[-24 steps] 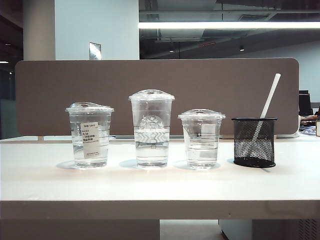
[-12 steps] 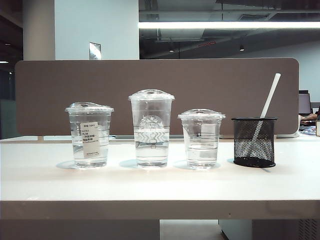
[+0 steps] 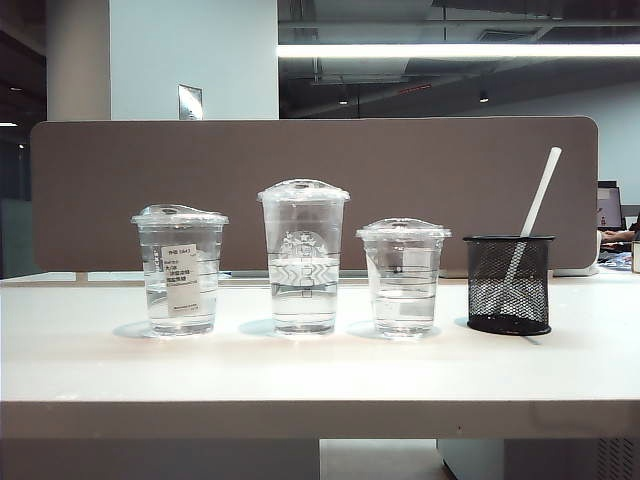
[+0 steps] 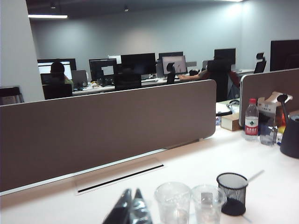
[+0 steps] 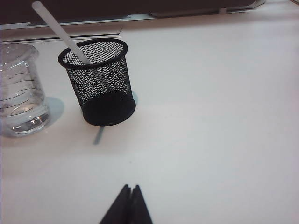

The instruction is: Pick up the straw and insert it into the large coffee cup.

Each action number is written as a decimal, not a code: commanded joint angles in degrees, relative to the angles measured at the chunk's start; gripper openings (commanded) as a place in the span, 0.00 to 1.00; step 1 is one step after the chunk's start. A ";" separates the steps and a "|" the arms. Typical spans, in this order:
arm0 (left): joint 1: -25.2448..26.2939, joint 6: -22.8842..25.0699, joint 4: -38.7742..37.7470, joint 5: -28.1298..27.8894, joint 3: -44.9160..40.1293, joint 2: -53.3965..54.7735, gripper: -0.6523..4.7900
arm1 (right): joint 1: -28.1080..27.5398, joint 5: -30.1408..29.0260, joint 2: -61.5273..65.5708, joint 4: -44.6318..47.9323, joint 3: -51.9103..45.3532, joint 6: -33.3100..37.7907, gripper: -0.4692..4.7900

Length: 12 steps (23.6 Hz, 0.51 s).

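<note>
Nothing is done yet — the straw [image 3: 533,212] leans in the mesh holder [image 3: 508,284], the large cup [image 3: 303,256] waits, and both my left gripper [image 4: 131,210] and right gripper [image 5: 129,205] seem pressed together, empty.

straw [image 3: 534,207] in mesh holder [image 3: 508,284], right of cups.

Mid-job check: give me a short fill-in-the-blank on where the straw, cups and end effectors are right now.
1. The straw leans inside the black mesh ____, not yet picked up.
2. The large coffee cup stands ____ the two shorter cups in the row.
3. The right end effector hangs over bare table near the mesh holder with its jaws ____.
4. The left end effector, above the table, holds ____.

Missing words: holder; between; shut; nothing
</note>
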 commanded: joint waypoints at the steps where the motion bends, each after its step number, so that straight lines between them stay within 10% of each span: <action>1: 0.00 2.16 -10.58 -0.17 5.46 0.02 0.11 | 0.00 0.24 -0.07 0.68 -0.42 -0.17 0.08; 12: 0.09 2.95 -34.49 -0.11 11.39 -0.20 0.11 | 0.00 0.26 -0.07 0.68 -0.42 -0.17 0.08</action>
